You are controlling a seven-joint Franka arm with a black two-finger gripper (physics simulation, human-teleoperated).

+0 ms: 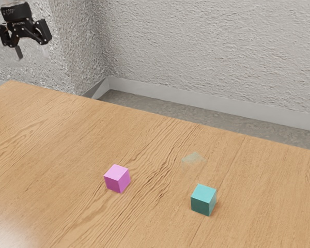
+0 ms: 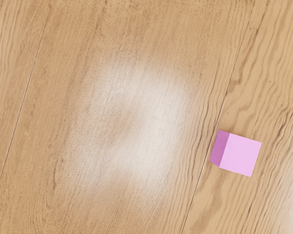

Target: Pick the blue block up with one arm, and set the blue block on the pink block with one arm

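The blue block (image 1: 203, 199), a teal-blue cube, rests on the wooden table (image 1: 51, 155) toward the exterior view's right. The pink block (image 1: 117, 178) sits on the table to its left, well apart from it. My black gripper (image 1: 31, 49) hangs high above the table's far left corner, far from both blocks, open and holding nothing. In the wrist view the pink block (image 2: 235, 153) lies off to one side of the bare wood below my hand.
A rough grey wall (image 1: 206, 46) with a pale baseboard runs behind the table, with a strip of grey floor (image 1: 222, 121) between them. A pale glare patch (image 2: 136, 122) lies on the wood under my hand.
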